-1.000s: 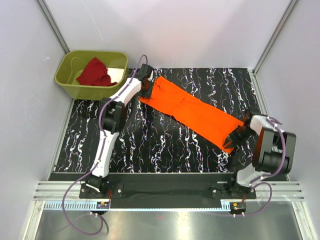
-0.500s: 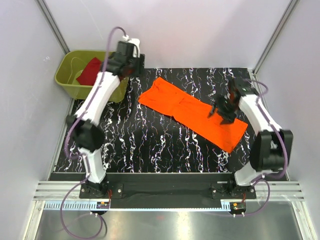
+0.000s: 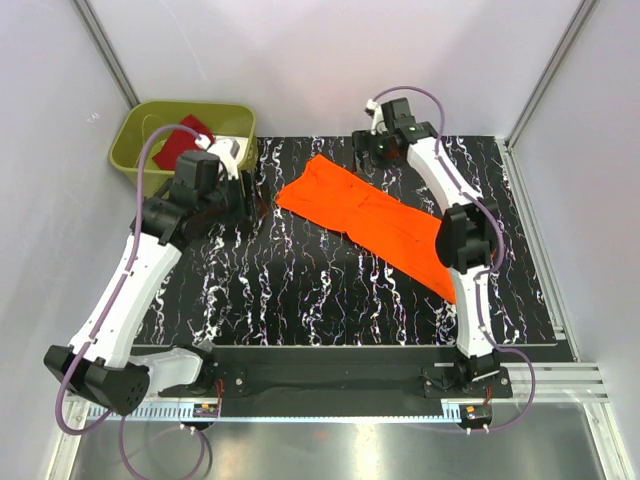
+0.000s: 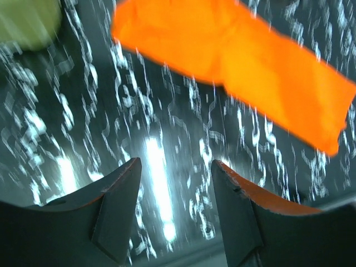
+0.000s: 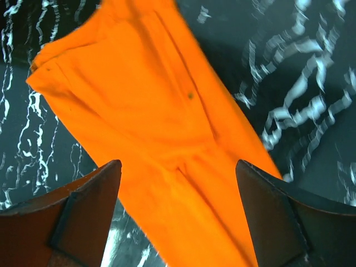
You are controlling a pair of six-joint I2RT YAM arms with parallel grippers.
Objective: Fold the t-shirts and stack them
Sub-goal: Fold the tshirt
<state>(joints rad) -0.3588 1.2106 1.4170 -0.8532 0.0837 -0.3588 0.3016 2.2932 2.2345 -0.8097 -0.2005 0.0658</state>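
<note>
Left fingers (image 4: 119, 208): apart, empty, above bench (image 3: 300, 290).
Right fingers (image 5: 92, 206): apart, empty, over orange t-shirt (image 3: 385, 225).
Shirt lie: flat strip, 11 to 4 o'clock.
Dark red t-shirt (image 3: 192, 126): in bin (image 3: 128, 135), 10 o'clock.

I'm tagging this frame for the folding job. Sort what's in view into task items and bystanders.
Belongs to the job:
orange t-shirt, lying on the black marbled mat
dark red t-shirt, bunched in the olive-green bin

Just there:
the olive-green bin
the black marbled mat
</note>
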